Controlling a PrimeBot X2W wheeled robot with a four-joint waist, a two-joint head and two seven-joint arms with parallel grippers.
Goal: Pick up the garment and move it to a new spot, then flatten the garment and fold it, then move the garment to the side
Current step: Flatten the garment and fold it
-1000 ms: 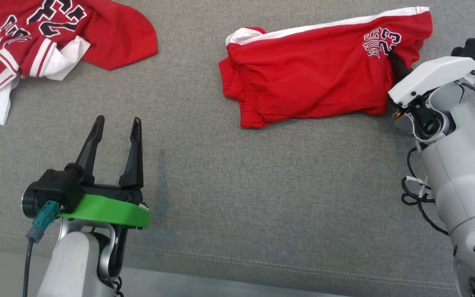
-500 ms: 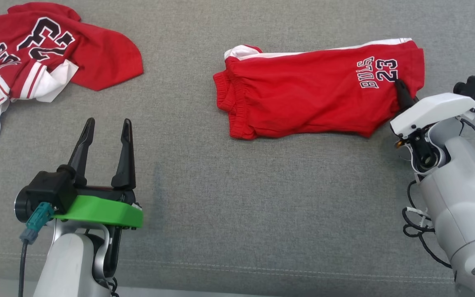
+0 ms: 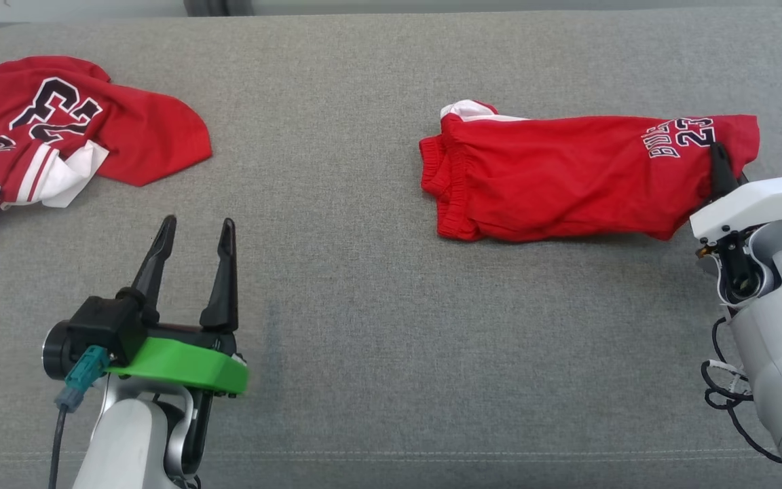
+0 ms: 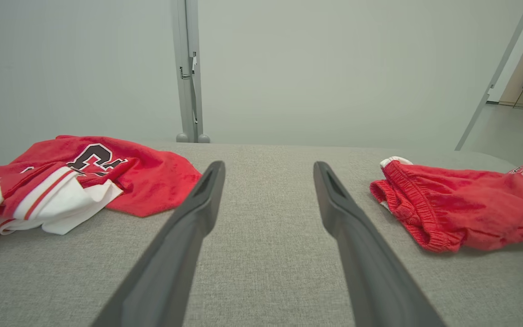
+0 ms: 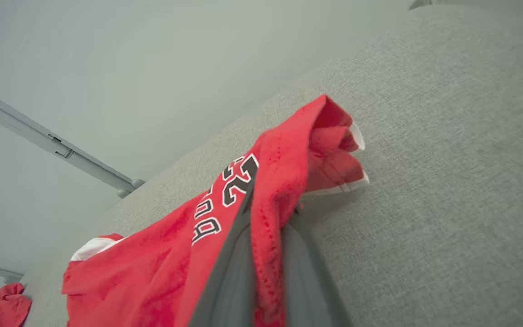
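Gripping the red shorts (image 3: 554,180) near the leg hem, my right pincer (image 3: 718,159) is clamped tight; I should carry them low and slowly. My left pincer (image 3: 195,227) gapes empty.

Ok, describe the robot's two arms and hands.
Left hand: two long, dark, tapered fingers on a black base, with a green wrist plate, a teal plug and dark cable, on a pale grey forearm. Right hand: dark fingers, a white wrist plate, pale grey forearm with looped black cables.
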